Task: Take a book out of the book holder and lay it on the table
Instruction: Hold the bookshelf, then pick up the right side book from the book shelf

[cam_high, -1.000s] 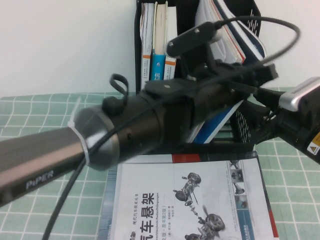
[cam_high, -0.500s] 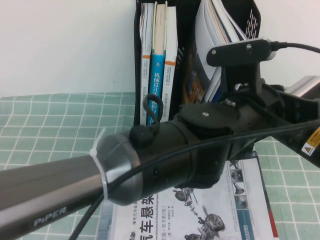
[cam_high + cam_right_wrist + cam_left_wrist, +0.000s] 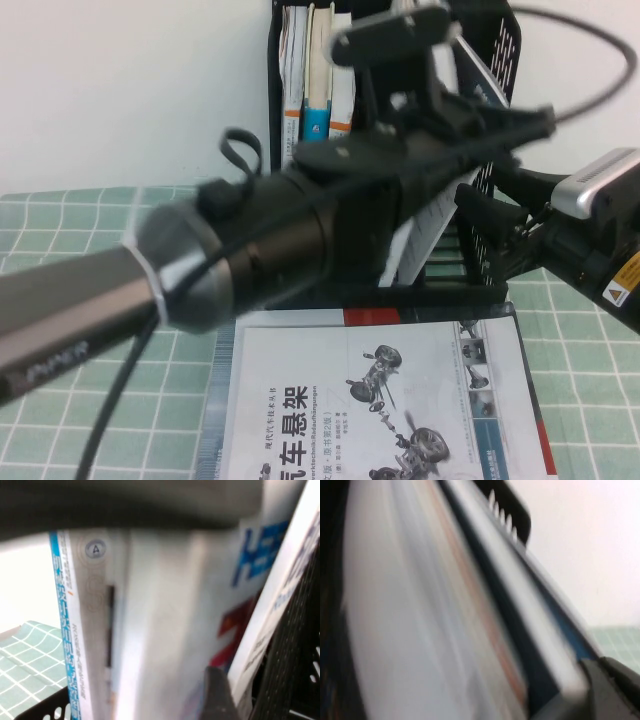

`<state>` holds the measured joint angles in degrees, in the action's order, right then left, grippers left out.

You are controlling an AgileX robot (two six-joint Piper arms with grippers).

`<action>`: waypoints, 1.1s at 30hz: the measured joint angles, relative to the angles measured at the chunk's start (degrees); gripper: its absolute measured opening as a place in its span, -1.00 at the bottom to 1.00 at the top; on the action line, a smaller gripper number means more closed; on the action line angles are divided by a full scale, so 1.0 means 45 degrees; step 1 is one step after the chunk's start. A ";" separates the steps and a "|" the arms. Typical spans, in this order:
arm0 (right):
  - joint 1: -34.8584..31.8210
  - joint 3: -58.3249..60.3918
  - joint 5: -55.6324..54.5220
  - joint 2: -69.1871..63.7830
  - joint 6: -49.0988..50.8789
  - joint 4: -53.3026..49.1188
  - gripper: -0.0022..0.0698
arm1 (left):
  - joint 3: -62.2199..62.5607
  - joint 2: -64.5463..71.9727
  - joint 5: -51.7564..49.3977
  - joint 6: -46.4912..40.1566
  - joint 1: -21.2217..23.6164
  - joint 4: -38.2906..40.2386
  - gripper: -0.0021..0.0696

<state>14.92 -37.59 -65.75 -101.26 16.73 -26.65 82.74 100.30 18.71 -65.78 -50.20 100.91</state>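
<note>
**Book holder, counter and two pincers: stock at this moment**

- Book holder (image 3: pixel 495 40): black perforated rack, standing at the far edge of the counter (image 3: pixel 60 230), which is wearing a pale green grid cloth. Its left compartment is holding upright volumes, among them a blue-spined book (image 3: pixel 318 125).
- Book (image 3: pixel 435 215): large, thin, pale-covered; leaning tilted inside the holder's right compartment, partly hidden behind the left arm. Its cover print is not readable in the high view. It is sitting in the holder, not on the counter.
- Car-suspension book (image 3: pixel 380 400): white cover with a grey mechanical drawing and black Chinese title, lying flat on the counter just in front of the holder.
- Left pincer (image 3: pixel 440 120): reaching into the holder's right compartment, at the leaning book. Whether its fingers are apart or together, I cannot tell; the left wrist view is showing only blurred page edges (image 3: pixel 420 630) close up.
- Right pincer (image 3: pixel 490 215): hovering at the holder's right front, beside the leaning book, its fingers standing apart. Its wrist view is showing one dark fingertip (image 3: pixel 215 692) against white covers inside the holder.
</note>
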 joint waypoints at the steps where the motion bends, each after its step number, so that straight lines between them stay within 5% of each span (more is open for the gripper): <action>1: 0.0000 0.0000 0.0000 0.0000 0.0000 0.0000 0.22 | 0.0131 -0.0031 0.0034 -0.0056 0.0120 0.0000 -0.95; 17: 0.0362 -0.1192 0.0023 -0.0852 0.0482 0.0023 0.14 | 0.0447 -0.0115 0.0509 -0.0689 0.0239 0.0000 -0.95; 26: 0.0385 -0.1381 0.0023 -0.1121 0.0654 -0.0075 -0.22 | 0.0447 -0.0115 -0.0115 -0.1032 -0.0034 0.0000 -0.95; 33: 0.0413 -0.1381 -0.0051 -0.1091 0.0839 -0.0329 -0.81 | 0.0447 -0.0302 -0.0062 -0.2120 -0.0298 0.0000 -0.95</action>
<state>16.78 -43.80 -65.98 -106.17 20.50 -28.13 84.75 98.94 18.43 -75.32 -51.54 100.91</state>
